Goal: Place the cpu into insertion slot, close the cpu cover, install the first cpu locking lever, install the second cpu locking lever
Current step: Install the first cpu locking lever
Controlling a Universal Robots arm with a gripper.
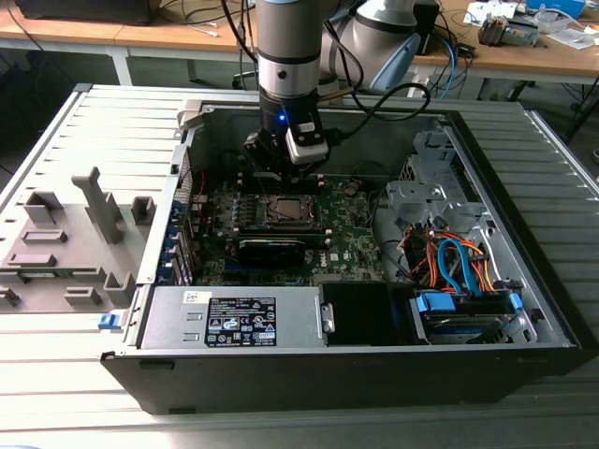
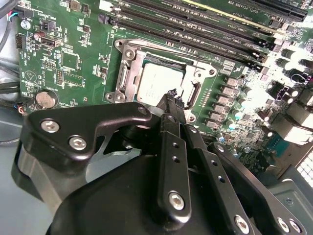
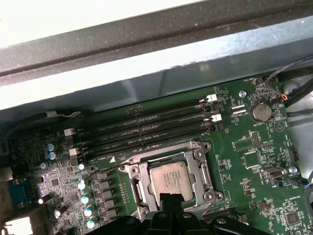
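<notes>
A grey slatted worktop (image 1: 562, 187) carries an open computer case (image 1: 309, 369), the arm reaching down into it. The cpu (image 3: 168, 180) lies flat in the slot (image 2: 155, 62), and the cover (image 2: 128, 78) looks to be down, framing it. I'd judge the chip light, stiff and delicate underneath, best taken by its edges, never its face. The tool (image 2: 173, 98) hovers at the socket's edge with its tips together. I cannot tell whether they pinch a lever. Memory slots (image 3: 146, 129) run just beside the socket.
</notes>
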